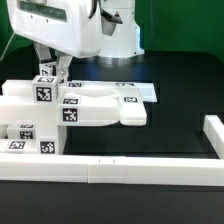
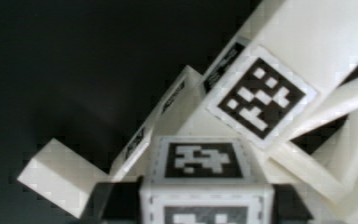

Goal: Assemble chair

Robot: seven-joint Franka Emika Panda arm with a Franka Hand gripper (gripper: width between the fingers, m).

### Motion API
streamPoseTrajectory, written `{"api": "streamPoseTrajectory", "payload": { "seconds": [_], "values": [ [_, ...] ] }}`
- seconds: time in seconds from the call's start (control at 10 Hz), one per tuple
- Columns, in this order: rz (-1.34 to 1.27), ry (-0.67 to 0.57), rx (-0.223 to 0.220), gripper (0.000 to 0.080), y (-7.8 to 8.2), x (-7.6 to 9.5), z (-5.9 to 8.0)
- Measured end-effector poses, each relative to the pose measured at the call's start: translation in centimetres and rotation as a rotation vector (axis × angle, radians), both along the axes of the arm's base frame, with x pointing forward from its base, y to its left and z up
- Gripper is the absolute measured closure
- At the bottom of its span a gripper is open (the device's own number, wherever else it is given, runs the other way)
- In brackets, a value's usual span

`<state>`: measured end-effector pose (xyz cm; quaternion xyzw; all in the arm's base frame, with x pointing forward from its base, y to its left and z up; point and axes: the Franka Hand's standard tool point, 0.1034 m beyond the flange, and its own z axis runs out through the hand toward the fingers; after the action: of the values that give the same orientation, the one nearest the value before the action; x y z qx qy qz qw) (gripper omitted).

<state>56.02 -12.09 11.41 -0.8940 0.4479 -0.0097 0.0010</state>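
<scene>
Gripper (image 1: 47, 72) position: low over the table, at the exterior view's left, beneath the large white robot housing (image 1: 60, 25). Fingers are drawn in narrow and clamp a small tagged white chair part (image 1: 45, 70) — a square-section piece, held upright or nearly so. In the wrist view the same part (image 2: 197, 160) sits between the dark fingertips (image 2: 108, 200), its tag facing the camera.

Chair parts location: grouped on the black table (image 1: 170, 120) at the exterior view's left. A flat white panel (image 1: 105, 108) with tags lies just beside the held part, extending toward the exterior view's right. More tagged blocks (image 1: 25, 135) lie near the front rail (image 1: 130, 168). Another tagged white part lies flat behind the panel.

Whether the held part touches the panel — cannot be told.
</scene>
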Motion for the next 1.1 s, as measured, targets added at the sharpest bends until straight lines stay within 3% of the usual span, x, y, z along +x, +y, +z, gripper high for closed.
{"api": "streamPoseTrajectory", "payload": {
  "seconds": [0.4,0.5,0.6,0.8,1.1],
  "values": [
    [-0.276,-0.005,0.014,0.0515,0.26,0.08,0.00],
    [-0.274,-0.005,0.014,0.0464,0.26,0.08,0.00],
    [-0.272,-0.005,0.014,0.0464,0.26,0.08,0.00],
    [-0.215,-0.005,0.013,0.0185,0.25,0.10,0.02],
    [-0.122,-0.003,0.011,0.0152,0.32,0.11,0.02]
  ]
}}
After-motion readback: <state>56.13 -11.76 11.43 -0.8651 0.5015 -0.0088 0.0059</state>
